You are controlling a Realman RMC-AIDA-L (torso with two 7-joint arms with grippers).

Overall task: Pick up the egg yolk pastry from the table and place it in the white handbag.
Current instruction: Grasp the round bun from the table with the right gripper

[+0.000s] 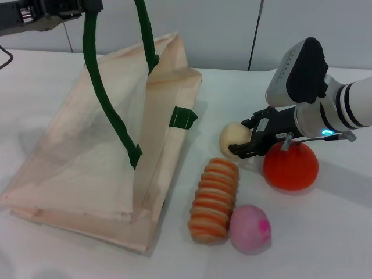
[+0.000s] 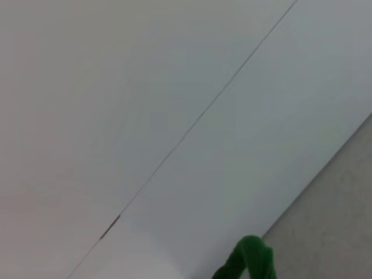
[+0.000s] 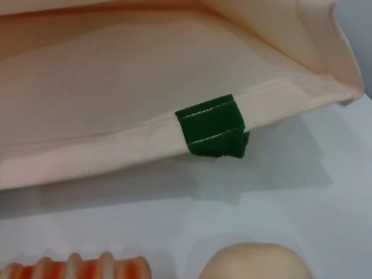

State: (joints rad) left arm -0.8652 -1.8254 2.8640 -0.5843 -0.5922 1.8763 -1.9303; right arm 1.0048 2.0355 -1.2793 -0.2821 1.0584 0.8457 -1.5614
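The egg yolk pastry, a pale cream lump, lies on the table right of the white handbag. My right gripper is low at the pastry's right side, its black jaws apart with one on each side of it. The pastry also shows in the right wrist view, in front of the handbag's edge. My left gripper is at the top left, holding one dark green handle up, so the bag's mouth gapes. A bit of that handle shows in the left wrist view.
A red fruit sits just right of the pastry, under my right wrist. A striped orange-and-cream roll and a pink ball lie nearer the front. A green handle tab sticks out from the bag's edge towards the pastry.
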